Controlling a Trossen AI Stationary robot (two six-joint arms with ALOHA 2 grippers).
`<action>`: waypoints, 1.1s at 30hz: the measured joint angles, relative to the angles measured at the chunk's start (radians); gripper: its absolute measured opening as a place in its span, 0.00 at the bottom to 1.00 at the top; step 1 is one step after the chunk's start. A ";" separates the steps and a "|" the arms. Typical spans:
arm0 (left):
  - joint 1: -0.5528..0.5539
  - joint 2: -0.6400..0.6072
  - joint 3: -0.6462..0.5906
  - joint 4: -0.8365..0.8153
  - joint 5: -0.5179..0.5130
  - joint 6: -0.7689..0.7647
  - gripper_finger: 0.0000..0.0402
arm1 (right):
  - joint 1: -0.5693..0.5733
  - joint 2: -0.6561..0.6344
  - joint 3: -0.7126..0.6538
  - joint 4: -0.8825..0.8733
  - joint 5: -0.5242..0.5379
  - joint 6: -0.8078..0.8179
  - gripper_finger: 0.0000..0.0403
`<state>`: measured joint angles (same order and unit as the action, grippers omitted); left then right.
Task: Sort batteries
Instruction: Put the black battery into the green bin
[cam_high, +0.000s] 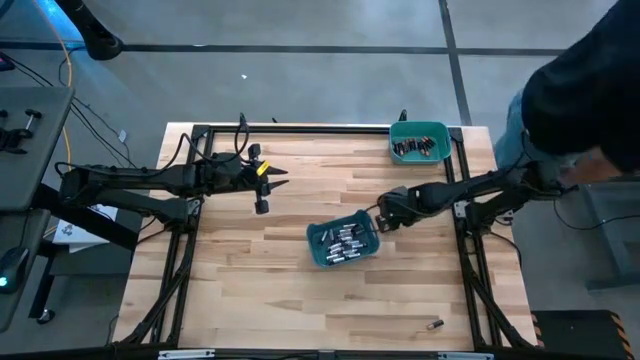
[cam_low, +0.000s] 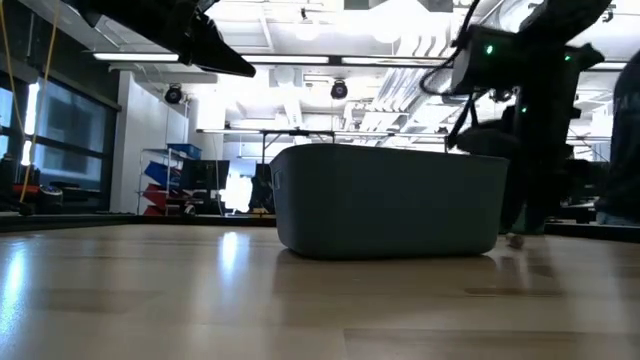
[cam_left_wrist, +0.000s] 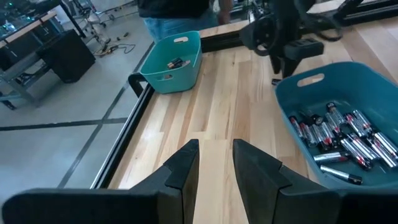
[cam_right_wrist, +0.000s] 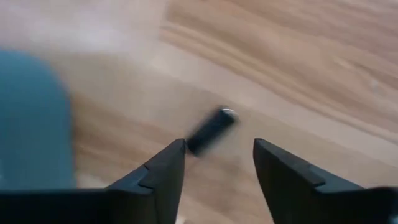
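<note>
Bench (cam_high: 250, 290): wood top, black frame round the edges. Two teal bins on it. Bin 1 (cam_high: 343, 243) sits near mid-bench, toward the right side, loaded w/ batteries (cam_high: 345, 241), silvery and dark mixed; the left wrist view shows the same pile (cam_left_wrist: 339, 137) lying flat inside. Bin 2 (cam_high: 419, 141) stands at the far right corner, holding a few dark cells (cam_high: 418, 149). One stray cell (cam_high: 436, 325) lies alone near the front edge, right half, well apart from both bins. Right gripper (cam_high: 381, 217) is low, just beside bin 1's right end; jaws released, gap clear in the right wrist view, where a dark cell (cam_right_wrist: 211, 130) lies on the wood ahead of the left-hand fingertip (cam_right_wrist: 177, 152), blurred, not gripped. Left gripper (cam_high: 283, 182) hangs over the far left part of the bench, well apart from the bins; fingers (cam_left_wrist: 186, 162) part-open, nothing between them. Person (cam_high: 590, 80) stands off the bench's right edge by the far corner.
</note>
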<state>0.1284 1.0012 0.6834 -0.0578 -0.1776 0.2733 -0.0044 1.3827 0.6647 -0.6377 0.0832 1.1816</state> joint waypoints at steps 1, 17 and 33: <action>0.000 0.000 0.000 -0.004 0.001 0.000 0.22 | -0.011 0.009 -0.001 -0.004 -0.002 0.007 0.47; 0.000 0.000 0.000 -0.019 0.012 0.000 0.22 | -0.022 0.125 0.003 0.032 0.003 0.023 0.50; 0.000 0.000 0.000 -0.024 0.015 0.009 0.22 | -0.048 0.022 0.164 -0.063 0.200 -0.091 0.06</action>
<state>0.1280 1.0012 0.6834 -0.0818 -0.1630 0.2822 -0.0520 1.4042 0.8286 -0.7002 0.2832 1.0906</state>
